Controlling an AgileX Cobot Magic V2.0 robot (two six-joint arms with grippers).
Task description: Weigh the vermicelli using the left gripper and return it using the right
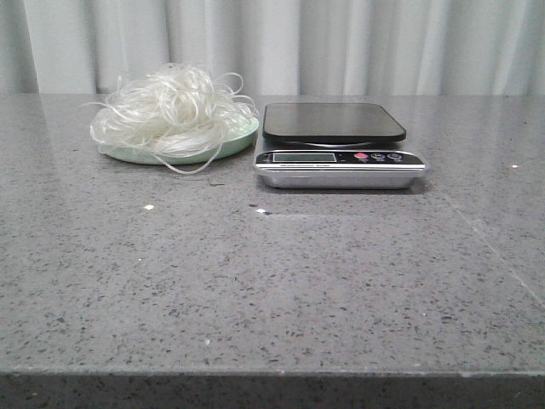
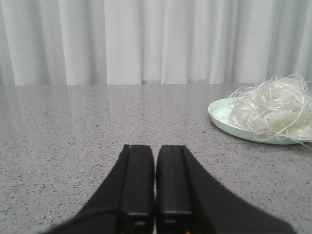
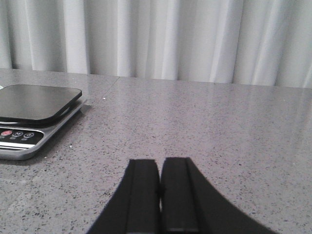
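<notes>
The vermicelli (image 1: 173, 109), a fluffy tangle of thin white strands, lies heaped on a pale green plate (image 1: 243, 136) at the back left of the table. It also shows in the left wrist view (image 2: 273, 107) on the plate (image 2: 220, 111). A silver kitchen scale (image 1: 339, 167) with a bare black platform (image 1: 333, 122) stands right of the plate; it also shows in the right wrist view (image 3: 29, 139). My left gripper (image 2: 155, 148) is shut and empty, low over the table, well short of the plate. My right gripper (image 3: 160, 162) is shut and empty, off to the scale's right. Neither gripper shows in the front view.
The grey speckled stone table (image 1: 272, 281) runs to a front edge near the camera. A pale curtain (image 1: 341, 43) hangs behind the table's far edge.
</notes>
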